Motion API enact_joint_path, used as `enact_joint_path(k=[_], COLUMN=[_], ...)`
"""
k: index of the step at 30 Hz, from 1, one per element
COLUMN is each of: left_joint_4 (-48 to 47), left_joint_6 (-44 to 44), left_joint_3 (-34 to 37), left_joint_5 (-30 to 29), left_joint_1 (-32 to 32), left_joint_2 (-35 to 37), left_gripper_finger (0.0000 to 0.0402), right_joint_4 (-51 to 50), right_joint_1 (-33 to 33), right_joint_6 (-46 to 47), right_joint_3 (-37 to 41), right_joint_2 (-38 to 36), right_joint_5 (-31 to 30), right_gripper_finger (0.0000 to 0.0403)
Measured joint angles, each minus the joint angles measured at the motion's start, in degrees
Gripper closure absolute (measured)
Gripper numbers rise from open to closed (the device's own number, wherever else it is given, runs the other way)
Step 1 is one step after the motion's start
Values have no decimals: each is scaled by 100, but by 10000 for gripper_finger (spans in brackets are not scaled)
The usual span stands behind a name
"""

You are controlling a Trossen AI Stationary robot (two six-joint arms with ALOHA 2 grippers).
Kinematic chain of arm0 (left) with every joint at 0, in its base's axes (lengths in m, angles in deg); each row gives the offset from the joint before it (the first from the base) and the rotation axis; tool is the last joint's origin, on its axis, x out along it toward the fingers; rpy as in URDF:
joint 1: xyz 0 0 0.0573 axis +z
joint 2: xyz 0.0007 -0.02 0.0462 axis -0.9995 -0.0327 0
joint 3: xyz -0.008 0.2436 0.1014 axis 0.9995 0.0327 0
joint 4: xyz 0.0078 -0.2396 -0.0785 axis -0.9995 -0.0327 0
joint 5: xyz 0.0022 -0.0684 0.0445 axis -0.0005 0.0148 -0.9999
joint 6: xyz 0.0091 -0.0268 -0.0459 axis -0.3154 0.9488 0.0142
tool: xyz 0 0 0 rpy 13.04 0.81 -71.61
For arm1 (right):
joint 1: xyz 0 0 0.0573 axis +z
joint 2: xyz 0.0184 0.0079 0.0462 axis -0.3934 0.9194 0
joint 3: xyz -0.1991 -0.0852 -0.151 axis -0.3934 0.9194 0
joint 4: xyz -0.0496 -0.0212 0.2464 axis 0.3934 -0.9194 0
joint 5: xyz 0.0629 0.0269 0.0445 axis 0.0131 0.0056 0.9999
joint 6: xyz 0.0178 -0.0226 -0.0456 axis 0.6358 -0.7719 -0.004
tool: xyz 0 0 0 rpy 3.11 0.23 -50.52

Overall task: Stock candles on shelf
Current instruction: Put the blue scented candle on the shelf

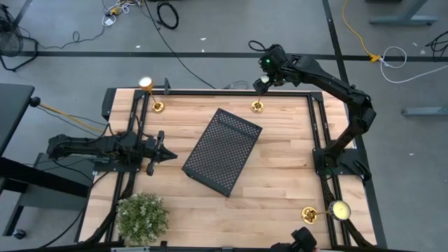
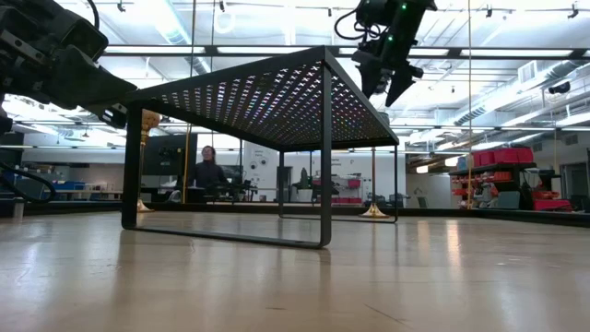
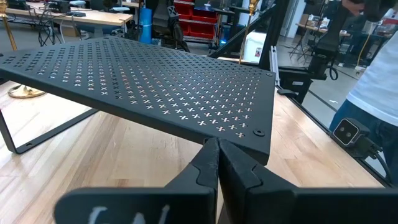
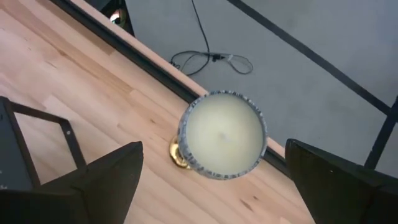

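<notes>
The black perforated shelf [image 1: 222,151] stands on its legs mid-table. One candle stands on its brass base [image 1: 257,106] at the far edge. Its cream top [image 4: 222,134] shows in the right wrist view between the fingers of my right gripper [image 1: 262,84], which hangs open above it, tipped downward and apart from it. A second candle [image 1: 157,106] stands at the far left, a third [image 1: 309,214] at the near right. My left gripper [image 1: 168,155] is shut, level, just left of the shelf [image 3: 155,81].
A bushy green plant [image 1: 142,217] sits at the near left corner. Black rails [image 1: 318,126] frame the table's sides and far edge. Bare wood lies near and right of the shelf. A person [image 2: 207,171] sits in the room beyond; another [image 3: 379,81] stands by the table's near edge.
</notes>
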Motion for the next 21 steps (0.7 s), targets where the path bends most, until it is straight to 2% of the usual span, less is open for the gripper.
enact_joint_path(k=[10, 21], left_joint_4=[0, -1], left_joint_6=[0, 0], left_joint_3=[0, -1], left_joint_5=[0, 0], left_joint_1=[0, -1], left_joint_2=[0, 0], left_gripper_finger=[387, 387], right_joint_4=[72, 122], right_joint_1=[-20, -136], right_joint_6=[-152, -103], right_joint_3=[0, 0], right_joint_2=[234, 272], right_joint_5=[-347, -192], right_gripper_finger=[11, 11])
